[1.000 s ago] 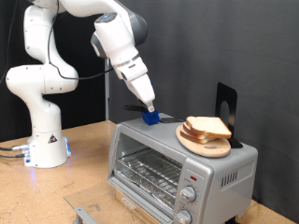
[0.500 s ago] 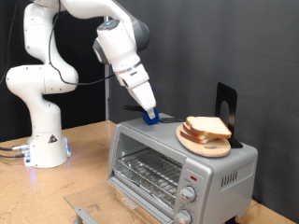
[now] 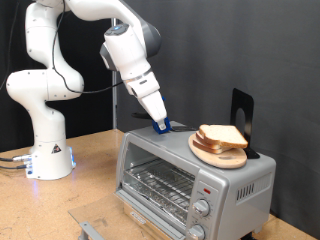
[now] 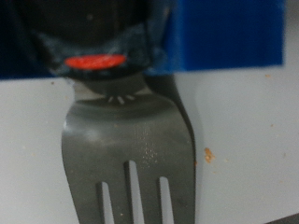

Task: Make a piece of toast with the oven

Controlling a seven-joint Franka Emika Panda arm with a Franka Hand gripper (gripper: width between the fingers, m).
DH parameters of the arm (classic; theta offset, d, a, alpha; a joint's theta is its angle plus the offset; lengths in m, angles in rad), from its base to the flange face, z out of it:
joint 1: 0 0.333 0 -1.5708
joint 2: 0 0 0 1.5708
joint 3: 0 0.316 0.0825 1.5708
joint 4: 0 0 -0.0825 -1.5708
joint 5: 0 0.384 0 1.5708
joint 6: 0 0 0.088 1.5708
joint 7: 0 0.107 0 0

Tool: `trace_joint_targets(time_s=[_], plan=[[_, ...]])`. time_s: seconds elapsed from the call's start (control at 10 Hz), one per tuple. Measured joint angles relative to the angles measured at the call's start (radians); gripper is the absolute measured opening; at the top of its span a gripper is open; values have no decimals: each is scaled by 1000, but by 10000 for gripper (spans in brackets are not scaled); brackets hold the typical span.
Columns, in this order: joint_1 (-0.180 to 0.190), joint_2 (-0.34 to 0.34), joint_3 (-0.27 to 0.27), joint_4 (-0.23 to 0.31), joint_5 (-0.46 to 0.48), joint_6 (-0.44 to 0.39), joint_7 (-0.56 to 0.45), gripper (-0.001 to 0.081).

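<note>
On the wooden tabletop (image 3: 95, 165), the oven (image 3: 190, 172) is bearing the gripper (image 3: 160, 124), whose fingers are open over a slotted spatula.

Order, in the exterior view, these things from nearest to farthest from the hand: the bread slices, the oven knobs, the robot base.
From the hand, down on the oven top:
1. Bread slices, on the board toward the view's right.
2. Oven knobs, at the lower right front.
3. Robot base, at the view's left.
</note>
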Motion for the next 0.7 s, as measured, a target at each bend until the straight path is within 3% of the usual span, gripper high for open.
trace_joint_targets(time_s=[0.7], plan=[[3, 0, 15, 0, 18, -15, 35, 808]])
